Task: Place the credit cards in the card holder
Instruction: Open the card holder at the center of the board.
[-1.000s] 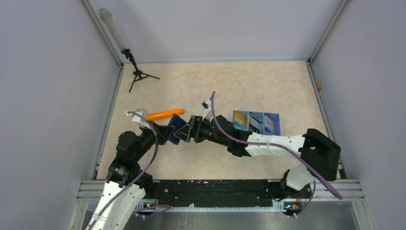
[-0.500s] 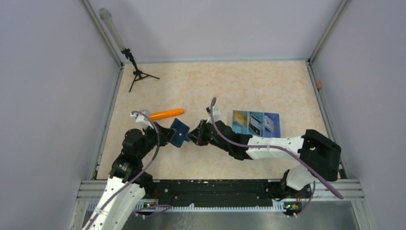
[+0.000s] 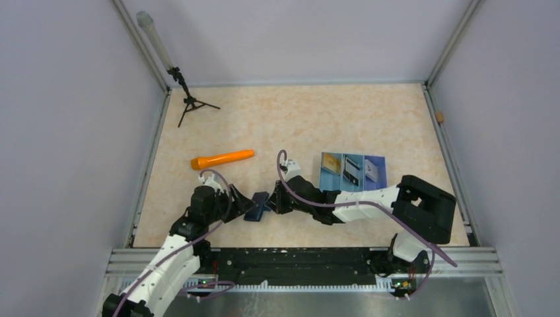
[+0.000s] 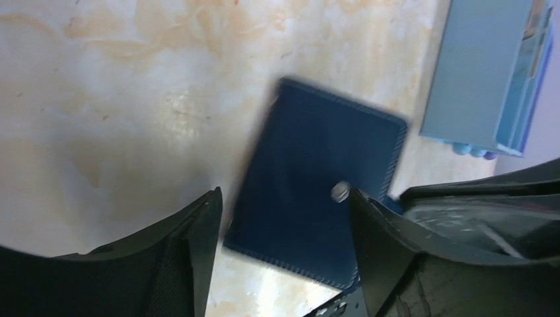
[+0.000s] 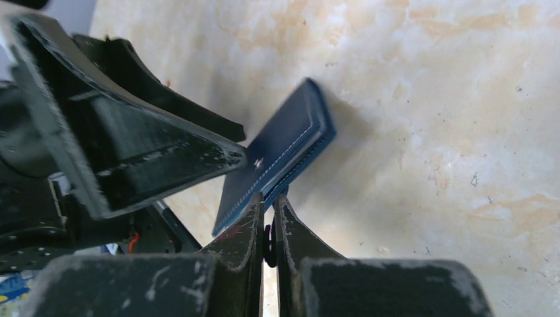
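— What is the right gripper (image 5: 267, 201) doing?

— Its two fingers are pressing almost together, and they are pinching one edge of the card holder (image 5: 277, 155). That is the navy one, folded shut, and it is hanging tilted with its far edge raised off the table (image 3: 297, 119).

— And the left gripper (image 4: 284, 198)?

— It is standing wide open and holding nothing. Its two fingers are sitting one on each side of that same holder, with the single snap stud (image 4: 340, 191) showing between them.

— So where is all this happening?

— Near the front of the table, left of centre, where the two arms are meeting tip to tip.

— What else is lying around?

— One open pale-blue box (image 3: 353, 170), well off to the right, with three compartments. I am counting three credit cards (image 3: 332, 164) in it, one to a compartment, though they are looking small from here. One orange stick (image 3: 223, 158) is lying behind the grippers, and one small black tripod (image 3: 191, 102) is standing in the far left corner.
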Robot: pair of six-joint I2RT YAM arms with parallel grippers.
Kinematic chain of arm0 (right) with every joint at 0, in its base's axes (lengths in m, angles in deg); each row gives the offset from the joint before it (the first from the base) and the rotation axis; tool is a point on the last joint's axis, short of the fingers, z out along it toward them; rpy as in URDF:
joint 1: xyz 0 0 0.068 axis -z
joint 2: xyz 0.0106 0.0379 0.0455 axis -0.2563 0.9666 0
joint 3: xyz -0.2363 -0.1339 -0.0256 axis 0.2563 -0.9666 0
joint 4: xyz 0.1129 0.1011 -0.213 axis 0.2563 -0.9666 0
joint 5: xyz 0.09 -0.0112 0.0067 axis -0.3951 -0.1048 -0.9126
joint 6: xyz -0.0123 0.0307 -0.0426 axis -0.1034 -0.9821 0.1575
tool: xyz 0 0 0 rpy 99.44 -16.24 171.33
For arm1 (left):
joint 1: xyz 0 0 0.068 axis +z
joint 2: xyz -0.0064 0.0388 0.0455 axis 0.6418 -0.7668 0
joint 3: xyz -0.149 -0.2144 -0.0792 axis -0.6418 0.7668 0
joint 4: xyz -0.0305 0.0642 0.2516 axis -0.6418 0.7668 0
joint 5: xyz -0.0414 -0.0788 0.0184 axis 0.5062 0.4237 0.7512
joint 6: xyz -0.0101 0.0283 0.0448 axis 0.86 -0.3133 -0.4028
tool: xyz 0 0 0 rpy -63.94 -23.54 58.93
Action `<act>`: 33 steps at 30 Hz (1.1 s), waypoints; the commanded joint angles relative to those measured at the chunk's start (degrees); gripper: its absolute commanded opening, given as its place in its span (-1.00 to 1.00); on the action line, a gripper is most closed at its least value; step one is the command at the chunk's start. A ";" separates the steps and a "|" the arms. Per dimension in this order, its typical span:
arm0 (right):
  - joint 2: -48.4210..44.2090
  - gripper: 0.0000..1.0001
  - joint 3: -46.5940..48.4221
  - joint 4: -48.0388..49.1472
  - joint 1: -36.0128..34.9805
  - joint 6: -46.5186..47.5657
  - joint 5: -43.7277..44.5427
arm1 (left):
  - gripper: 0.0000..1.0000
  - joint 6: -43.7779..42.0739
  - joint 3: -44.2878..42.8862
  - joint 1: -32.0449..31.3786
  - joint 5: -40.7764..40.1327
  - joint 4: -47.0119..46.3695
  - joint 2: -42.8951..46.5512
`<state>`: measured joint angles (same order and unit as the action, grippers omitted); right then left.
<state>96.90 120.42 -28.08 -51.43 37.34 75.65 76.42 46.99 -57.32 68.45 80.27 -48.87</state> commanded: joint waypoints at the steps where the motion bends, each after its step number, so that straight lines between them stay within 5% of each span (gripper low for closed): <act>1: 0.68 -1.00 -0.13 2.34 -0.54 2.44 -2.16 | 0.50 -0.35 0.40 0.07 3.76 -8.22 -0.73; 22: -6.78 -1.00 -2.07 1.88 -0.53 3.27 -0.85 | 0.82 -7.78 -3.57 -1.68 8.23 -8.13 -0.97; 33: -7.25 -1.00 -2.02 0.16 -0.52 3.79 -0.06 | 0.77 -10.91 -5.42 -5.35 4.08 -6.26 -5.00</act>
<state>92.17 117.75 -28.93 -51.43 40.29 74.43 68.15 44.50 -61.32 75.11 73.95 -52.69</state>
